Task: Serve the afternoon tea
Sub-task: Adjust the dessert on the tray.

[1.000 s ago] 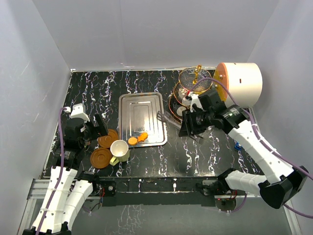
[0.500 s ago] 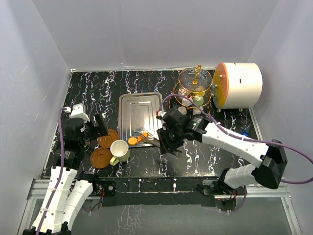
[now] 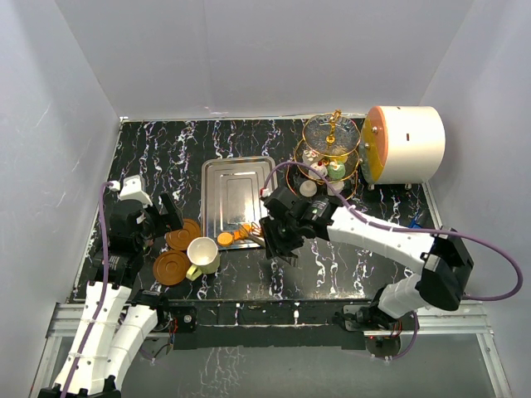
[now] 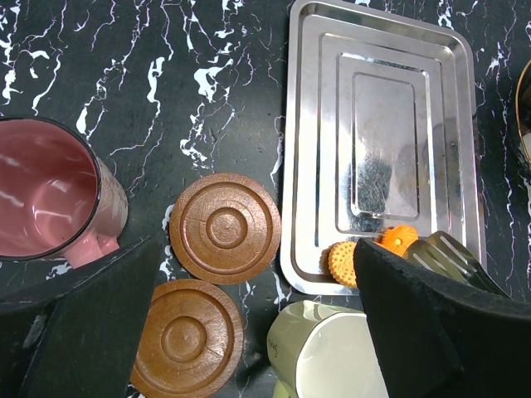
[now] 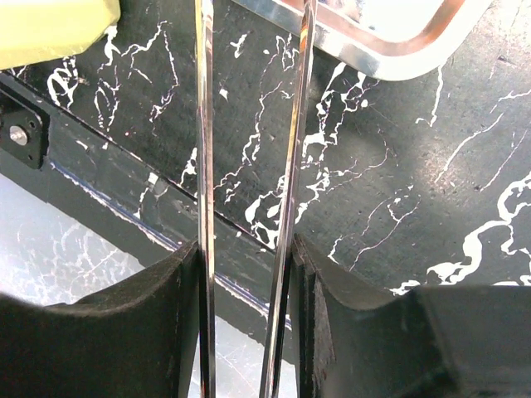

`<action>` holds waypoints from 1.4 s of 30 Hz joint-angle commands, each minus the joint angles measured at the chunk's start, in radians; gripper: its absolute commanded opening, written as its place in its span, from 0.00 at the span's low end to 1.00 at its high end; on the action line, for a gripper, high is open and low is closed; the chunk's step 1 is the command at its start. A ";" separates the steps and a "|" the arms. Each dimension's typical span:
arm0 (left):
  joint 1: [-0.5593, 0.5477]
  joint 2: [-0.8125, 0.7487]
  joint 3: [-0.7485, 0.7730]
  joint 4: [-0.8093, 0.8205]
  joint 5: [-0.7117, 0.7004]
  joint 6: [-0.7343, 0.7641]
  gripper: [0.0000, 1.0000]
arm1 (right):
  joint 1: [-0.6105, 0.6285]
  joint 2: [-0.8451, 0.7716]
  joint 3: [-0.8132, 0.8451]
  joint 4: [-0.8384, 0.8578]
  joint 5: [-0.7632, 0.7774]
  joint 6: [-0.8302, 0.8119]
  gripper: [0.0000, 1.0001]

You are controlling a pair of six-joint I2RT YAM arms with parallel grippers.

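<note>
at the table's near edge, the cream cup (image 3: 203,253) stands upright just right of the near saucer (image 4: 184,338), with the far saucer (image 4: 226,228) just beyond it. above them the left gripper (image 3: 156,219) hangs with its fingers (image 4: 99,332) spread wide, holding nothing. the maroon cup (image 4: 50,199), upright with a pink inside, sits left of the saucers in the left wrist view.

reaching in from the right, the right gripper (image 5: 247,249) has its fingers (image 5: 124,323) clamped on steel tongs (image 5: 290,166), whose two arms stand apart. the tong tips lie over the near right corner of the tray (image 3: 236,186), just beside two orange cakes (image 4: 400,239) that rest side by side inside the tray's near rim. whether the tips touch a cake cannot be told.

farther back on the black marbled table (image 3: 166,157), the gold-framed glass stand (image 3: 330,137) rises at the far right. a white cake (image 3: 308,188) and a green cake (image 3: 336,170) sit on its lower tiers. beside it, against the right wall, lies the big white cylinder (image 3: 411,143) with its orange end toward the stand.
</note>
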 commanded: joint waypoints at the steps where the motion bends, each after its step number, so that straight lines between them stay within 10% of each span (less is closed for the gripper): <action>1: -0.002 0.000 0.024 0.001 0.001 0.008 0.99 | 0.002 0.039 0.028 0.065 0.023 0.015 0.39; 42: -0.001 -0.013 0.025 0.000 0.002 0.009 0.99 | 0.171 0.301 0.340 -0.244 0.433 -0.024 0.32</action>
